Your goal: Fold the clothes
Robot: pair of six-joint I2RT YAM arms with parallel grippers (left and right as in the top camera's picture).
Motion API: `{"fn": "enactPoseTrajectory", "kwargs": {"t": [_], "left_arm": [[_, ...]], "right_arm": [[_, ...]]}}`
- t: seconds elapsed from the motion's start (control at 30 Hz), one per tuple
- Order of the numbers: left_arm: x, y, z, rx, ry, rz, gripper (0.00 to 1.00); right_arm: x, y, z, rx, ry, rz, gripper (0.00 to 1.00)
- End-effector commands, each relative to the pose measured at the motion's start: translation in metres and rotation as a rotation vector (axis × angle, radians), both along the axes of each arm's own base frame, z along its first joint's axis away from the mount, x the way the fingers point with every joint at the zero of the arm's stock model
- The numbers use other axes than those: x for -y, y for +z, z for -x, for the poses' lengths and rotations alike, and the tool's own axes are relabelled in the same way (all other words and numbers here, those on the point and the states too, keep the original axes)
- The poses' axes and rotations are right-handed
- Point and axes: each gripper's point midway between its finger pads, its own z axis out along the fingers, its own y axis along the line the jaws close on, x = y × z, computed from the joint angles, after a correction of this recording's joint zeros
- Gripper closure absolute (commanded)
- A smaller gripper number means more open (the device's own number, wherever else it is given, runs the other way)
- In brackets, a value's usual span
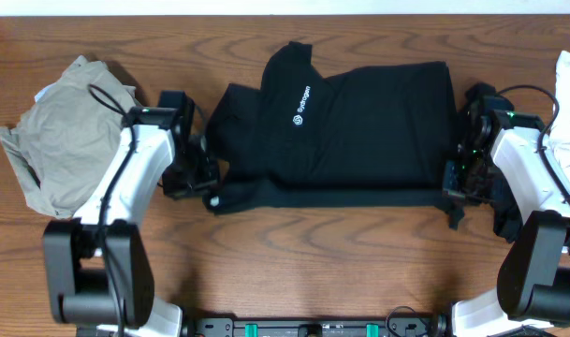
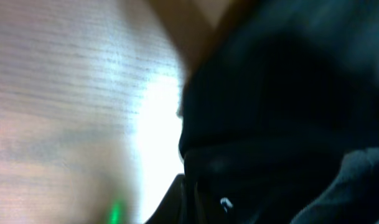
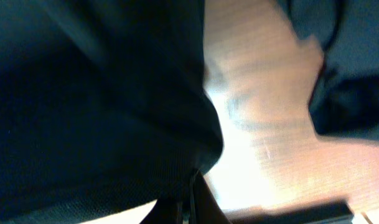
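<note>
Black logo-printed fabric garment (image 1: 350,122) flat on wooden desk (image 1: 294,253), left pincer (image 1: 200,178) and right pincer (image 1: 455,183) each clamped on its edge

A small white round logo (image 1: 297,119) with a sideways word, seemingly "Sydrogen", was printed on the black garment (image 1: 378,122), left of its middle.
</note>
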Motion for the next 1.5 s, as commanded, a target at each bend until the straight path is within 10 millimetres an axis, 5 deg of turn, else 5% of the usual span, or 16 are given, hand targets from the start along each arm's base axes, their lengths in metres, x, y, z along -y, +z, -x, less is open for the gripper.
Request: {"fn": "enactPoseTrajectory", "kwargs": {"t": [0.0, 0.13, 0.3, 0.6, 1.1, 1.27, 1.47], "left_arm": [[-0.007, 0.032, -0.037, 0.201, 0.071, -0.016, 0.94], [-0.005, 0.047, -0.072, 0.363, 0.093, 0.002, 0.94], [-0.004, 0.043, -0.094, 0.425, 0.093, 0.008, 0.94], [-0.002, 0.018, -0.112, 0.420, 0.092, 0.011, 0.94], [-0.002, 0.020, -0.120, 0.452, 0.093, 0.014, 0.93], [-0.002, 0.020, -0.120, 0.453, 0.093, 0.014, 0.59], [-0.002, 0.019, -0.119, 0.448, 0.093, 0.013, 0.48]], "right_arm": [[0.007, -0.001, -0.016, 0.066, -0.024, 0.029, 0.99], [0.012, -0.001, -0.048, 0.195, -0.025, 0.049, 0.98], [0.015, 0.003, -0.075, 0.309, -0.026, 0.061, 0.96], [0.015, 0.006, -0.090, 0.372, -0.025, 0.061, 0.98], [0.010, 0.011, -0.111, 0.460, -0.020, 0.025, 0.89], [0.010, 0.011, -0.111, 0.460, -0.020, 0.026, 0.79], [0.010, 0.011, -0.111, 0.460, -0.020, 0.026, 0.76]]}}
